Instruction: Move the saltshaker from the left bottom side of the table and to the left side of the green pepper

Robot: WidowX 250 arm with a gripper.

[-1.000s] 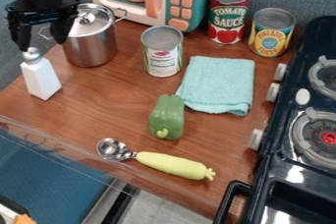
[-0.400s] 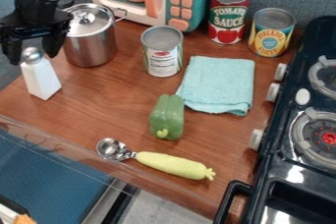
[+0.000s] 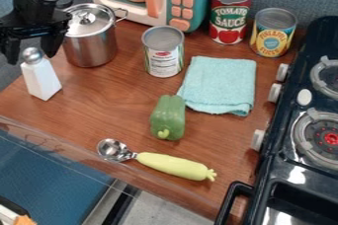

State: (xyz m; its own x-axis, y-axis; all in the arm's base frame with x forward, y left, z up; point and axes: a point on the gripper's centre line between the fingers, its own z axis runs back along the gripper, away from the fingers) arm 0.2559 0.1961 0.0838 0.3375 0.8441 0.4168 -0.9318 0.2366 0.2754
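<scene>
Saltshaker [image 3: 41, 78] first, I told myself at the controls: it stood upright on the table [image 3: 109, 105], at the left, to the near side of the pot [image 3: 92, 46]. My gripper [image 3: 31, 57] hung over it, fingers wide apart and holding nothing. On my screen the silver cap [image 3: 31, 55] sat between the fingertips, with a gap showing on its left and a narrower one on its right. The white body lay below the gripper, slightly toward the near side, its long axis running up into that opening. From one slanted view I could not tell whether the fingers truly straddled the cap or stood a little beyond it.

As I judged it, the grasp was the step in hand, and it called for a little more descent along that upright axis before closing; a high pinch on the rounded cap might have slipped or tipped the saltshaker. The green pepper [image 3: 167, 118] lay well apart, to the right and nearer, so the carry would have to go rightward and nearer, stopping short on its left.
</scene>
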